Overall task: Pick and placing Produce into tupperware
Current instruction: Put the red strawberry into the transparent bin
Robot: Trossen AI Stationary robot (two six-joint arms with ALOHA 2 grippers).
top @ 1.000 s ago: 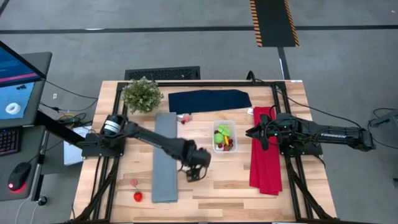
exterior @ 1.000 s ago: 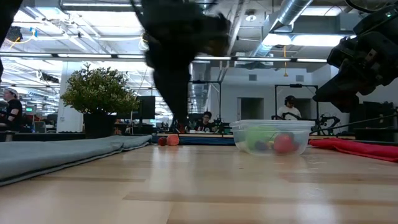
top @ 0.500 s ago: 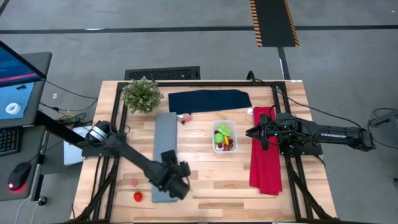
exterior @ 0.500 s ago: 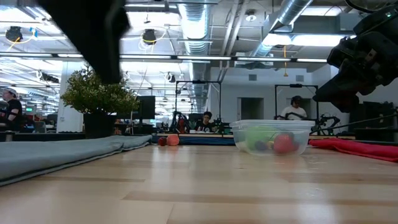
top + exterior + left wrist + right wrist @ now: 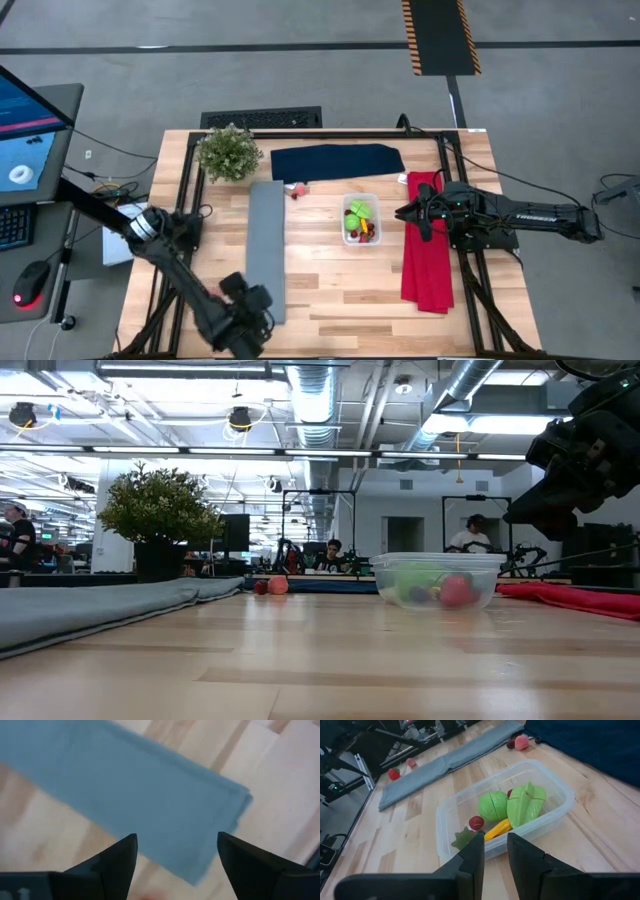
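the left gripper (image 5: pixel 245 322) hangs over the near left corner of the table (image 5: pixel 330 300), just beside the near end of the grey cloth (image 5: pixel 266 250), its fingers (image 5: pixel 117 857) spread apart with nothing between them; the left wrist view looks down past them onto the cloth's corner (image 5: pixel 150 810) and bare wood. the right gripper (image 5: pixel 408 213) waits above the red cloth (image 5: pixel 425 255) at the table's right side, pointed at the tub (image 5: pixel 360 219); its fingers (image 5: pixel 472 860) stand a narrow gap apart and hold nothing.

the clear tub (image 5: pixel 505 817) sits on the wood between the grey and red cloths. inside it lie two lime-green pieces (image 5: pixel 512 805), a yellow piece (image 5: pixel 496 829), a red strawberry (image 5: pixel 476 822) and a green leafy bit (image 5: pixel 463 839).

other produce is still out on the table: a pinkish-red piece (image 5: pixel 521 742) with a dark cherry (image 5: pixel 510 743) touching it, near the navy cloth (image 5: pixel 337 162) at the far side, and two red pieces (image 5: pixel 400 769) beyond the grey cloth's near end, seen from the right wrist.

a potted plant (image 5: pixel 229 152) stands at the far left corner. in the low view, people (image 5: pixel 330 555) sit in the room behind the table.
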